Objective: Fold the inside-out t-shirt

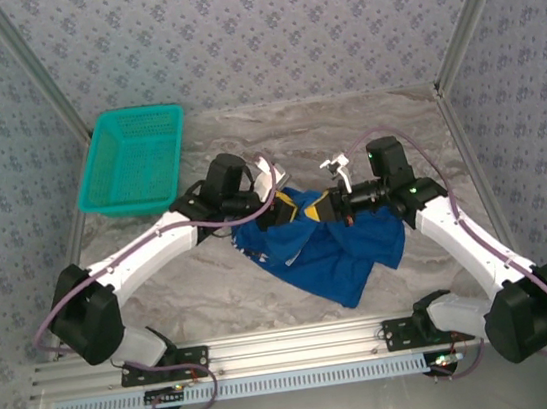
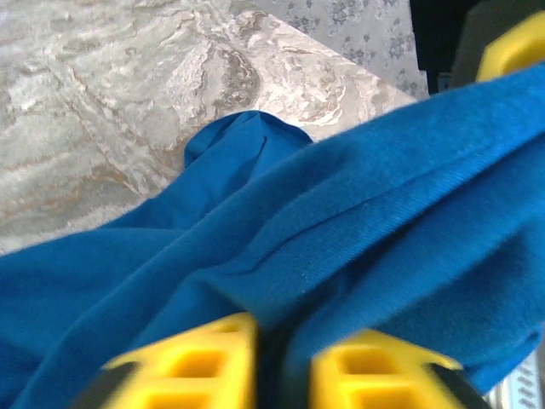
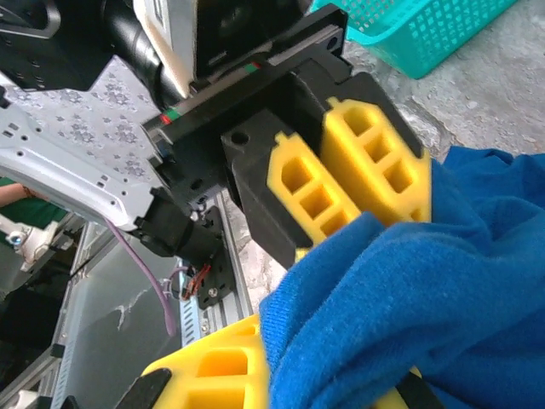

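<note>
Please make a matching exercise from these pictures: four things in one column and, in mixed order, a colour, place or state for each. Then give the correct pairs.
Things:
1. t-shirt
2. basket
3. table
4. left gripper

Descriptions:
a. teal, at the far left
b. grey marble pattern
c. yellow fingers, shut on cloth
d. blue, crumpled in the middle

Pairs: 1-d, 2-a, 3-b, 4-c.

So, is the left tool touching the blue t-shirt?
Touching. In the left wrist view, the left tool has the t-shirt pinched between its yellow fingers.
</note>
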Robot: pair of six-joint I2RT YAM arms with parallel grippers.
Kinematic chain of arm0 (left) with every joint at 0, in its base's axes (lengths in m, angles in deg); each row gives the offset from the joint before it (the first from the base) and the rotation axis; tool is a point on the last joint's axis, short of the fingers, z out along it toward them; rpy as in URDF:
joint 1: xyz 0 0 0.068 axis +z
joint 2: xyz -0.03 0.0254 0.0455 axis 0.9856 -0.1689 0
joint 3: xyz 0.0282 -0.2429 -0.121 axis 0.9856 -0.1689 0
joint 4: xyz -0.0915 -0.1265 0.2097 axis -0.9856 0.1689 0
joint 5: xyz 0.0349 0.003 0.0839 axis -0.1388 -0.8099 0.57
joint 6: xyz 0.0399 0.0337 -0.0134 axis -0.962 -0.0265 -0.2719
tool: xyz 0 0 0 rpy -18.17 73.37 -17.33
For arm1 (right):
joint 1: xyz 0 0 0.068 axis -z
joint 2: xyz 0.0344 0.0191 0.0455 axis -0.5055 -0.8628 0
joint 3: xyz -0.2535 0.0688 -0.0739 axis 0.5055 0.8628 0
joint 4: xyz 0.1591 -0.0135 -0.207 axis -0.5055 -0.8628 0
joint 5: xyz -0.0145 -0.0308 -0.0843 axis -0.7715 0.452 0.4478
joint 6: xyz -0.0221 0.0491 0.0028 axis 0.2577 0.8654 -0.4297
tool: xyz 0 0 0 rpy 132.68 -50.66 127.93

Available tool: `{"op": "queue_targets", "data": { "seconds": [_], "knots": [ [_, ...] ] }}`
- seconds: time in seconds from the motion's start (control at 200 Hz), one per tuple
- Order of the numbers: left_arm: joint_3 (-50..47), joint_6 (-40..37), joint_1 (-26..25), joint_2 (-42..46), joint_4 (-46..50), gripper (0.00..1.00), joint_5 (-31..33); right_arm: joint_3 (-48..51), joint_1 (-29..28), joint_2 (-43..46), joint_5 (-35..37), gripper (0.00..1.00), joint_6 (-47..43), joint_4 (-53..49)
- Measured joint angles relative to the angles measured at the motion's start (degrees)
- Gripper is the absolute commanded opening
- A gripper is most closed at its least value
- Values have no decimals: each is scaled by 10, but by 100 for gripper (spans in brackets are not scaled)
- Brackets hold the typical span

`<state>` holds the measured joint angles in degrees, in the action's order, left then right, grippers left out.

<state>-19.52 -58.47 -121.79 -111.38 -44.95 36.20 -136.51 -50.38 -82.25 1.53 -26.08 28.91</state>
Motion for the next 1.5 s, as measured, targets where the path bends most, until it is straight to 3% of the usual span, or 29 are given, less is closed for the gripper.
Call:
{"op": "queue_targets", "data": {
  "seconds": [0.02, 0.17, 0.375, 0.44, 0.505, 0.789, 0.984, 1.199, 1.499],
  "knots": [
    [0, 9, 1, 1, -2, 0, -1, -1, 0, 0, 5, 0, -3, -5],
    [-8, 68, 17, 24, -42, 0, -23, -18, -1, 5, 101, 8, -22, -44],
    [-22, 230, 46, 88, -101, 0, -40, -85, -29, -14, 362, 38, 7, -80],
    [-23, 285, 52, 95, -107, 0, -24, -107, -34, -22, 408, 52, 24, -83],
    [-27, 334, 54, 95, -114, 0, 0, -111, -38, -16, 431, 57, 46, -83],
    [-47, 427, 26, 95, -128, 0, 111, -73, -93, 96, 439, 61, 169, -70],
    [-55, 442, 4, 95, -135, 0, 158, -16, -154, 75, 445, 52, 275, -16],
    [-56, 442, -9, 95, -135, 0, 183, 9, -234, 52, 569, 51, 342, -20],
    [-61, 441, -10, 96, -139, 0, 184, 9, -235, 19, 683, 57, 377, -9]
  ]
}}
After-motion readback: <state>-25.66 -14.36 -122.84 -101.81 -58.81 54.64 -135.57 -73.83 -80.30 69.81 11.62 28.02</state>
